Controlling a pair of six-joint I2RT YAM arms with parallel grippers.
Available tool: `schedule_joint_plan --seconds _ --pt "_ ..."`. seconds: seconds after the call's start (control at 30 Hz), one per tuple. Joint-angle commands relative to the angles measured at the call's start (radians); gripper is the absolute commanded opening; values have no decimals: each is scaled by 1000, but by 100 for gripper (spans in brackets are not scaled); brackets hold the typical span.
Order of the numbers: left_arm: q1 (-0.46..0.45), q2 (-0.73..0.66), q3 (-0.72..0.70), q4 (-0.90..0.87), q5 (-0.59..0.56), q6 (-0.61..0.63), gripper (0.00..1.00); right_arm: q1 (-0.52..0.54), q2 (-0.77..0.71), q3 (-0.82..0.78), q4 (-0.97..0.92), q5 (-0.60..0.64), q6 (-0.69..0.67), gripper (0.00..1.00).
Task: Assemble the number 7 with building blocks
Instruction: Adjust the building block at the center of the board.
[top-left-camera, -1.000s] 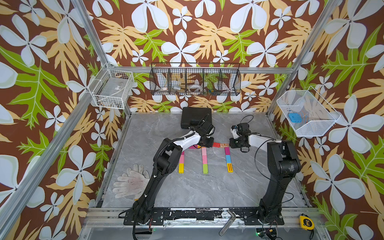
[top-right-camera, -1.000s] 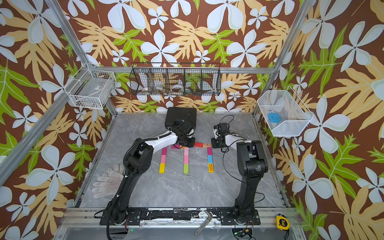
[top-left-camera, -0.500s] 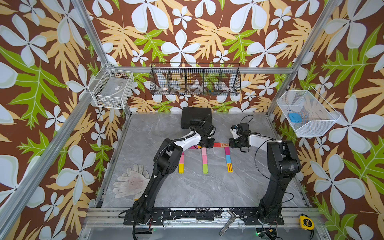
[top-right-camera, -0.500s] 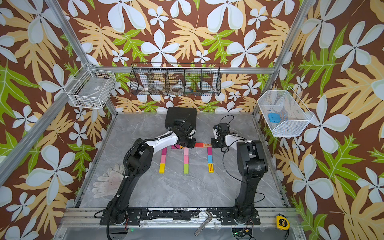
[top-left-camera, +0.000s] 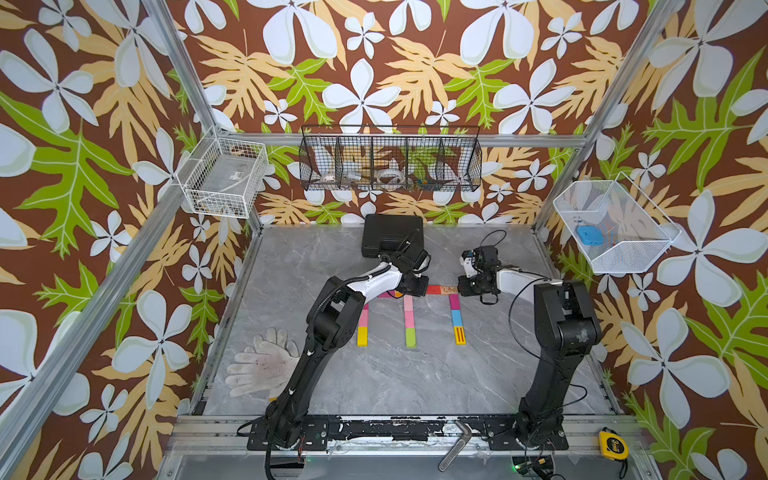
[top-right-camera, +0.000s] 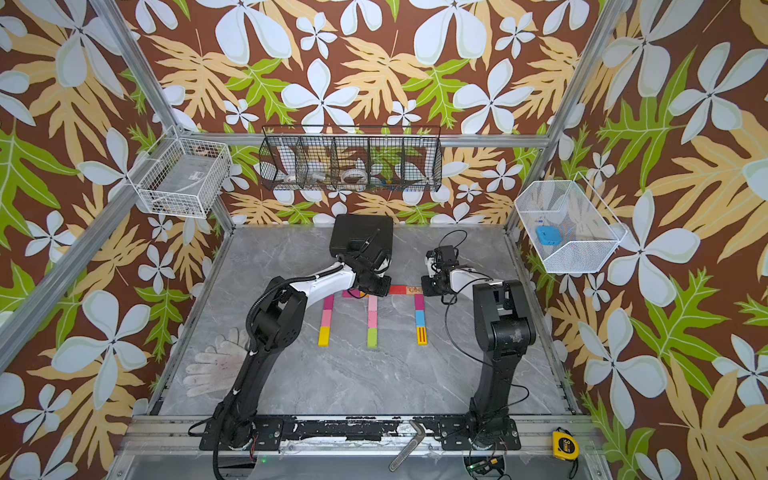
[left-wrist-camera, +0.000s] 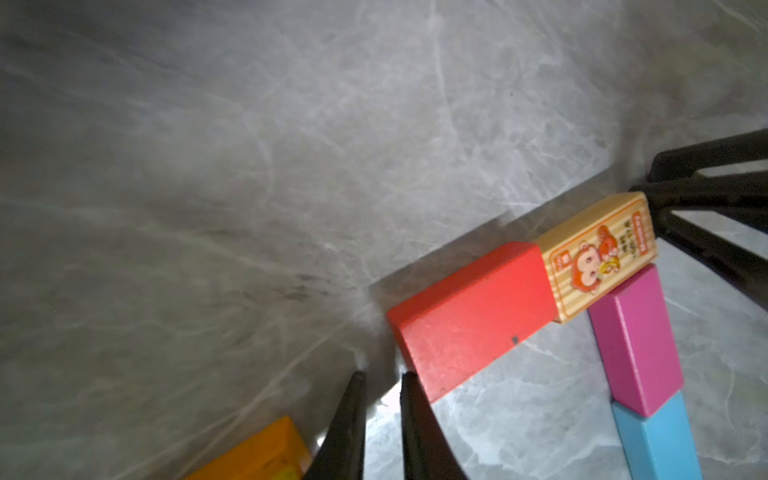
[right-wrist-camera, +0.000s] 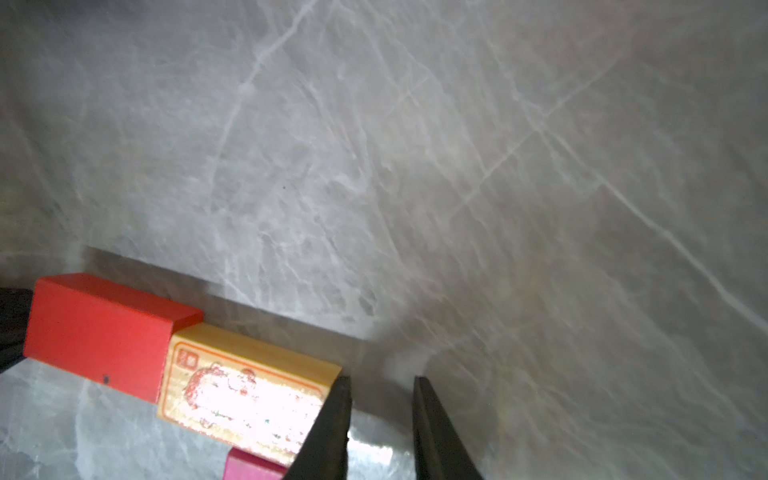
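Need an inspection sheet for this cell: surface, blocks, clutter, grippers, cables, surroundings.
Surface: grey marble tabletop, no spills seen.
Job's things: building blocks lie flat in three columns under a top row; red block butts the printed wooden block.
Clutter: black case at the back; gloves; tape measure and metal tool on the front rail.
Grippers: left gripper at the red block's end, right gripper at the wooden block's end; jaws nearly closed, empty.
Cables: black cables loop off both arms; none seen on blocks.
Surroundings: black wire basket, white wire basket and white mesh basket on floral walls.
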Motion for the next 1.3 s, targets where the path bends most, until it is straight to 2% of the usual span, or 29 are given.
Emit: schedule_joint_plan --seconds 0.0,0.63,1.27 --pt "0 -16 -7 -15 3 2 19 2 5 1 -38 -13 -1 27" --pt "-4 -30 -35 0 4 0 19 2 -6 -8 -40 0 -4 27" --pt "0 -35 41 -30 -28 25 19 -4 -34 8 -58 65 4 27"
